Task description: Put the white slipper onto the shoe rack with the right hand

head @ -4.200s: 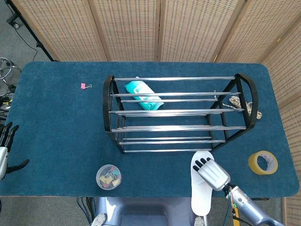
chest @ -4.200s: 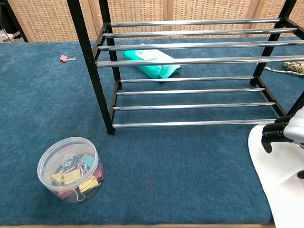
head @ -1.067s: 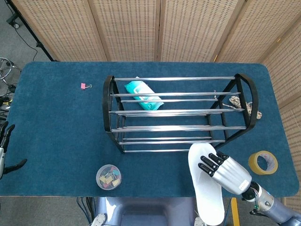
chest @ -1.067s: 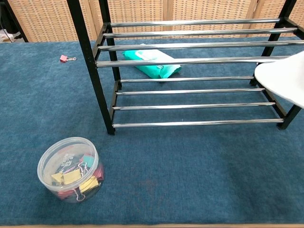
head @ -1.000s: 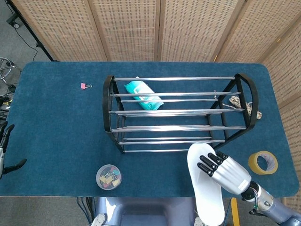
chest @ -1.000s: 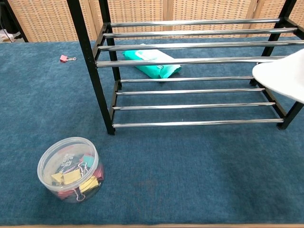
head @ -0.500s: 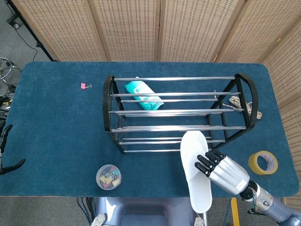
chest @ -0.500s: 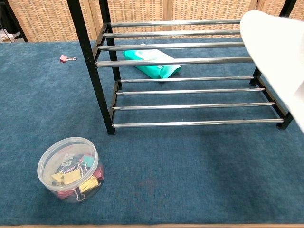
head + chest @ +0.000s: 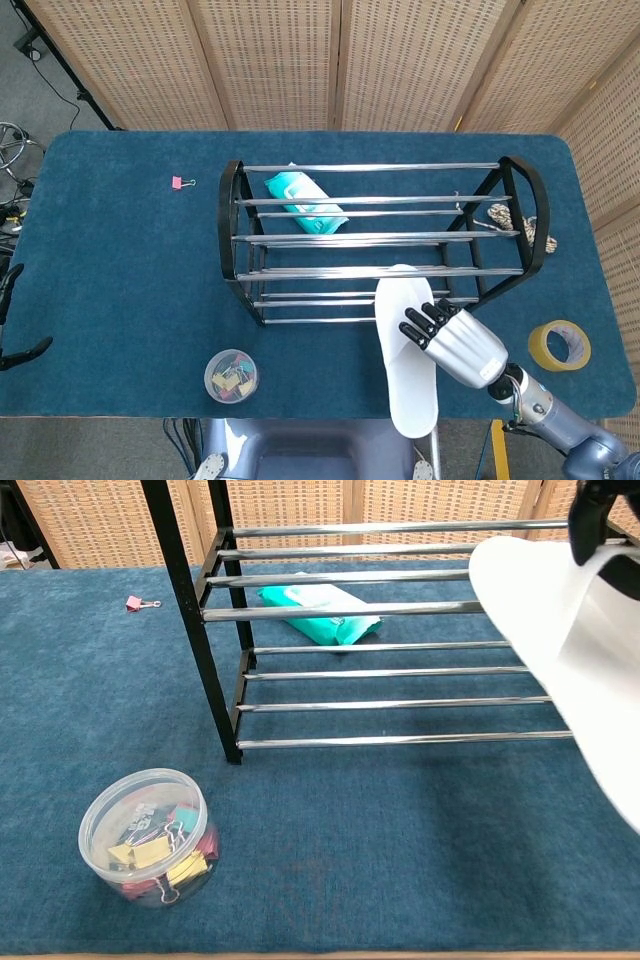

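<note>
On the blue surface (image 9: pixel 120 260) you have a round clear tub of binder clips (image 9: pixel 232 376) near the front edge, left of centre. A single pink binder clip (image 9: pixel 178 182) lies well apart from it, toward the back left. A teal pack of wipes (image 9: pixel 305 203) lies flat further back. At the far right you see a coil of rope (image 9: pixel 503 216) and, nearer the front, a roll of yellow tape (image 9: pixel 559 345). Woven screens (image 9: pixel 330 60) stand behind.

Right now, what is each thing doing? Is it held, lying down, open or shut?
white slipper: held up off the table, toe over the rack's front bars.
right hand: gripping the slipper.
left hand: only its edge shows, state unclear.
shoe rack: standing, shelves bare.
teal packet: lying on the table behind the rack.
clip tub: upright, full of clips.
tape roll: lying flat.
pink clip: lying loose.
</note>
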